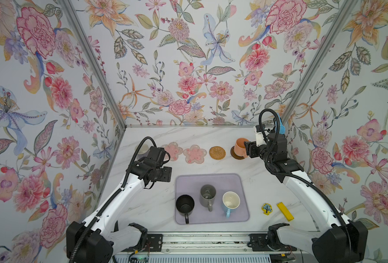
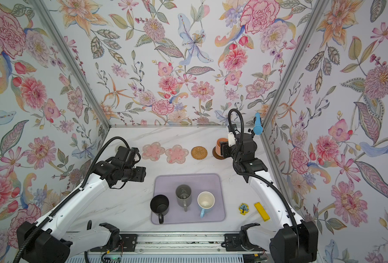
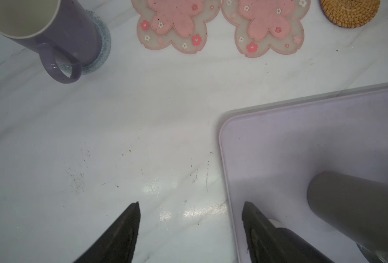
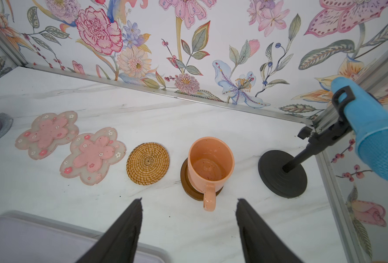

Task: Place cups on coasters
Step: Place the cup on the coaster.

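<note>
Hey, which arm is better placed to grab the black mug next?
Probably left. The black mug sits on the mat's left side, nearer the left gripper, open over its corner. The right gripper, also open, is farther off by the peach mug.

Likely a test booth (wallpapered panels (image 1: 188, 68)).

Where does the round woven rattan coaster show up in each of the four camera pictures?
Both top views: the round woven rattan coaster lies in the far row, between a pink flower-shaped coaster and the peach-orange mug.
Left wrist: only part of it shows, cut by the picture's edge, beside that flower coaster.
Right wrist: whole, between the same two neighbours.
Shared landmark: the neighbouring pink flower-shaped coaster.
</note>
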Available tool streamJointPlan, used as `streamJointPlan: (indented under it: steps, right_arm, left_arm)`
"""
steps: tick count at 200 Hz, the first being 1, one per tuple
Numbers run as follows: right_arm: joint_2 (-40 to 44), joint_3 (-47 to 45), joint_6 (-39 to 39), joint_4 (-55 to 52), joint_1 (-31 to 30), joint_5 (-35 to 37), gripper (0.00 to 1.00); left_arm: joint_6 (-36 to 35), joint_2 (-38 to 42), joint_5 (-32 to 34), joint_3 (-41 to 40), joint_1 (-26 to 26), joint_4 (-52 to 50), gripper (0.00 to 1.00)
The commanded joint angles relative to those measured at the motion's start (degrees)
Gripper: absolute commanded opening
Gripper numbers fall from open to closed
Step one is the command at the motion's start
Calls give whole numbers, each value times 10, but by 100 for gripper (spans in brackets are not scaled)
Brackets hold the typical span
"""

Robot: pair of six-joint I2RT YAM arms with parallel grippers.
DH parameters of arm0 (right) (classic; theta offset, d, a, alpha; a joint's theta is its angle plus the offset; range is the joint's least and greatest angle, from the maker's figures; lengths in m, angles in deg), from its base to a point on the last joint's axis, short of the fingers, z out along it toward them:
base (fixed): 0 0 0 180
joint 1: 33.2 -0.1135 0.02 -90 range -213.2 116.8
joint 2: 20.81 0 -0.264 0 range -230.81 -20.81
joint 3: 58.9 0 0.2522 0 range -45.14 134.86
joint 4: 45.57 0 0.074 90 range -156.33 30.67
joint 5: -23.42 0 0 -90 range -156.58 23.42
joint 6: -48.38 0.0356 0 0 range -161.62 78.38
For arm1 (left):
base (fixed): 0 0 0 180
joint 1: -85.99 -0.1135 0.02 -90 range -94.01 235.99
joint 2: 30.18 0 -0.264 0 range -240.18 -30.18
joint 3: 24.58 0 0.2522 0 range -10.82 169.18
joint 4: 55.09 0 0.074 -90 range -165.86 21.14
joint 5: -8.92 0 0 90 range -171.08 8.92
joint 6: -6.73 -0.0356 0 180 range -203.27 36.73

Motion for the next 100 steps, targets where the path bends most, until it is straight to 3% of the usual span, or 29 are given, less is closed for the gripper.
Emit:
streamJointPlan:
  steps: [1, 55, 100]
  right_arm:
    - [6, 1, 30, -61, -8, 24, 67]
    - [12, -9, 45, -82, -38, 48, 67]
    - [2, -10, 55, -83, -41, 49, 67]
  left_arm:
    - [26, 35, -35, -16, 29, -39, 76]
    - [48, 68, -82, -12, 107, -94, 78]
    - [64, 115, -148, -19, 126, -131, 81]
